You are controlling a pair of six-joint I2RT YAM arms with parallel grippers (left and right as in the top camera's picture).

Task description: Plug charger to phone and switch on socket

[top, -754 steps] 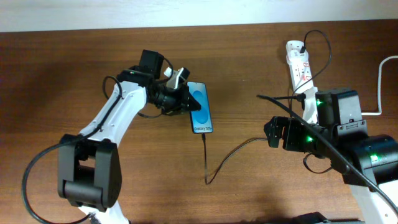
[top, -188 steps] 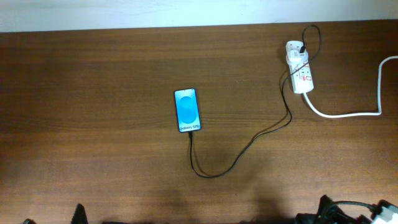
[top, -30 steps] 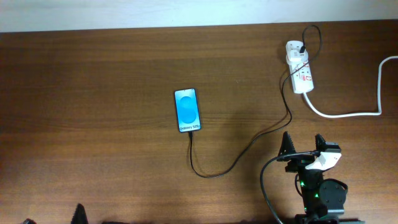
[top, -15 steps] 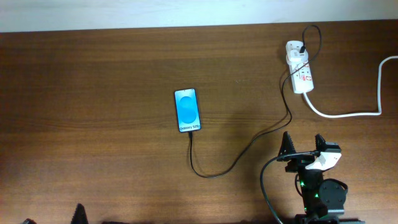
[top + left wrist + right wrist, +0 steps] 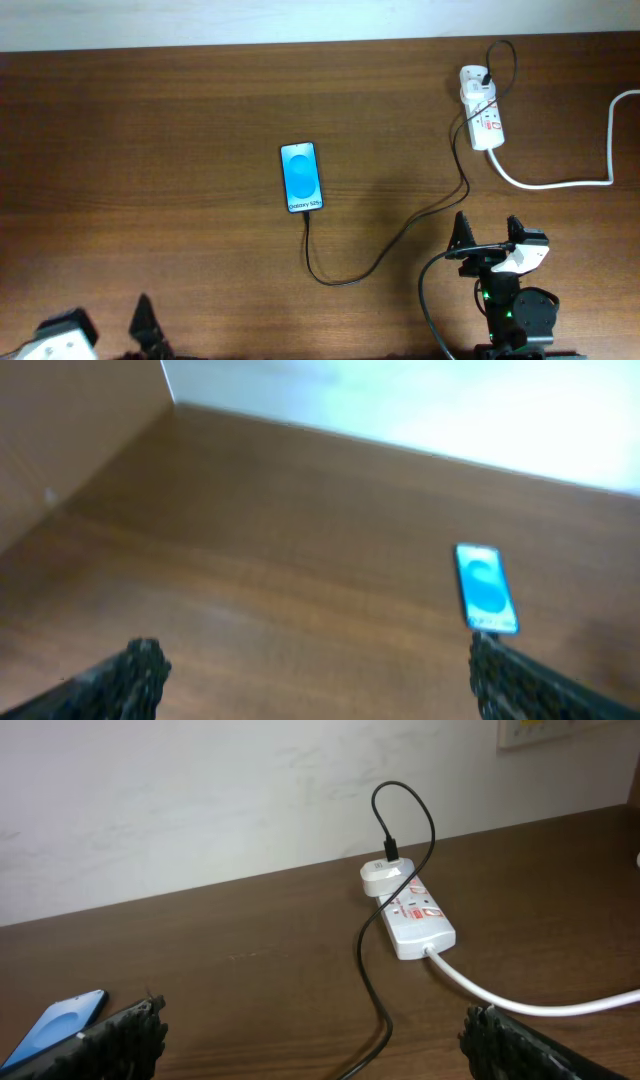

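Observation:
The phone (image 5: 301,177) lies flat mid-table with its blue screen up; it also shows as the phone (image 5: 487,588) and the phone (image 5: 60,1025). The thin black charger (image 5: 400,235) runs from the phone's near end in a loop to a white plug on the socket (image 5: 482,110). In the right wrist view the charger (image 5: 370,970) drops from the socket (image 5: 420,915). My right gripper (image 5: 487,238) stands open near the front edge, below the socket, holding nothing. My left gripper (image 5: 100,328) is open at the front left corner, far from the phone.
A thick white cord (image 5: 560,183) leaves the socket toward the right edge. A pale wall (image 5: 250,790) backs the table. Brown wooden tabletop (image 5: 150,180) spreads left of the phone.
My left gripper has risen further into the overhead view at the bottom left. The right arm, phone, charger and socket have not moved in the last second.

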